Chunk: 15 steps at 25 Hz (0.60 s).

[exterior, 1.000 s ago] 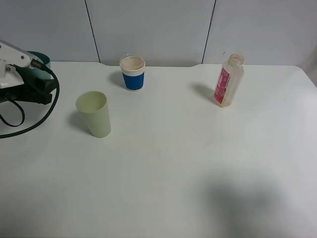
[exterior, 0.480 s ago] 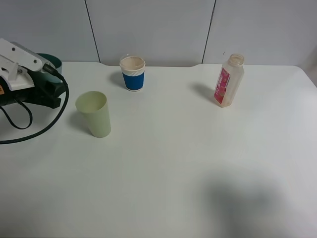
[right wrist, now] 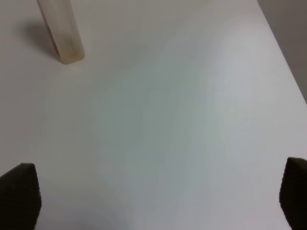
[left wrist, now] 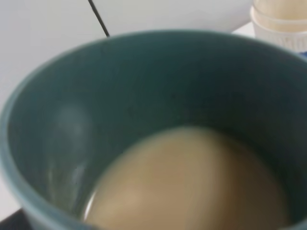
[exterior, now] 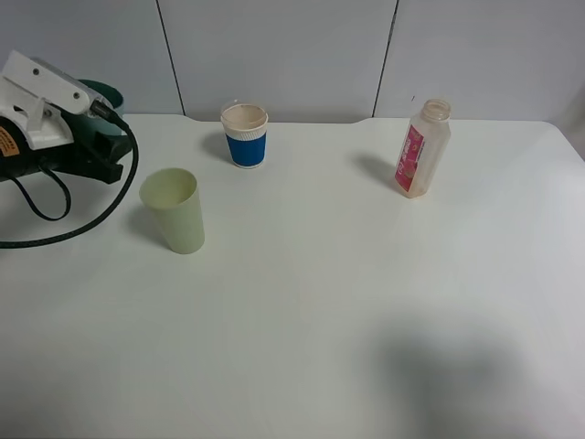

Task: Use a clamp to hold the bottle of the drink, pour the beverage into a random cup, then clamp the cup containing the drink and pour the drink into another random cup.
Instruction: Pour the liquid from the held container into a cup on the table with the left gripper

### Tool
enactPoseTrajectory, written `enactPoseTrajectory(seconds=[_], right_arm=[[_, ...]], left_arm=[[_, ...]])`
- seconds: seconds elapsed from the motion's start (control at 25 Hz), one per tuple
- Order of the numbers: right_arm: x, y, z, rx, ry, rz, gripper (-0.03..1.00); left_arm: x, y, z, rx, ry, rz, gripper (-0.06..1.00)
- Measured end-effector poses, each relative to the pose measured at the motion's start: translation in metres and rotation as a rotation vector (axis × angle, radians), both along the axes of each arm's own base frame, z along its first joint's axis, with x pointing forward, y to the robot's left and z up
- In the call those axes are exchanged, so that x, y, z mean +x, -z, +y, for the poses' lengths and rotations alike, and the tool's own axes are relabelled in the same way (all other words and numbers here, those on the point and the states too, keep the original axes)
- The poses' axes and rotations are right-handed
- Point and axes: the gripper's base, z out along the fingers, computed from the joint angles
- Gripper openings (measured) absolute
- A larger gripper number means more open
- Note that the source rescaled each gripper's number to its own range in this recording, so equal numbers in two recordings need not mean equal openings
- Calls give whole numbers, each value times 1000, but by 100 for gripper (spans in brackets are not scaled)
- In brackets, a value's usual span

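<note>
Left gripper [exterior: 82, 137], far left by the rear edge of the counter [exterior: 320, 302]: fingers closed on the teal cup [exterior: 108, 94], mostly hidden behind the white and black body. Inside that cup, from the left wrist: pale beige drink [left wrist: 192, 182], low against the dark wall. Pale green cup [exterior: 174, 210]: upright, near the left gripper, not touching. Paper cup [exterior: 245, 135], blue sleeve: upright, rear centre. Bottle [exterior: 422, 148], pink-red label: upright, uncapped, rear right, well apart from the cups. Right gripper [right wrist: 156, 196]: fingers [right wrist: 19, 194] spread wide, holding nothing, over the counter, bottle ahead.
</note>
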Motion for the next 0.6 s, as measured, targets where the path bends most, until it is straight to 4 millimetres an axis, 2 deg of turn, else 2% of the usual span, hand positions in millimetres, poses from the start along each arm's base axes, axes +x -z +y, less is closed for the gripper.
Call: enactPoseTrajectory(seconds=[0.32,0.6], right_arm=[[0,0,0,0,0,0,100],[0,0,0,0,0,0,100]], left_arm=[[-2,3,-11,60,44,18,1],[-3,4,-12,86,61,15,1]])
